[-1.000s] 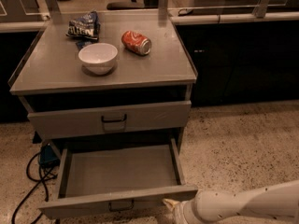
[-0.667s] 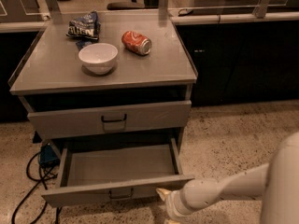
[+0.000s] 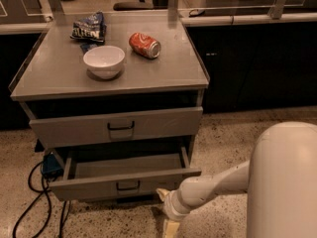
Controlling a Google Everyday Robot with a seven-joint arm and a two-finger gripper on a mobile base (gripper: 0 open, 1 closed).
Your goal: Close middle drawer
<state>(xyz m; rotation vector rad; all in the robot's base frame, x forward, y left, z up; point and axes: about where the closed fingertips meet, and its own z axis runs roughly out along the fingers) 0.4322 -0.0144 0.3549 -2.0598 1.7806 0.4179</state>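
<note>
The grey cabinet stands as it did a second ago, while its middle drawer, then pulled far out, now sits about halfway in; the gripper, jaws spread and empty, has swung left to the panel's near right end, the closing push apparently unfinished

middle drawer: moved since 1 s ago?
Yes. The middle drawer has slid inward, into the cabinet. Its front panel now sits much nearer the top drawer front. The gripper is just below the middle drawer's front right corner.
</note>
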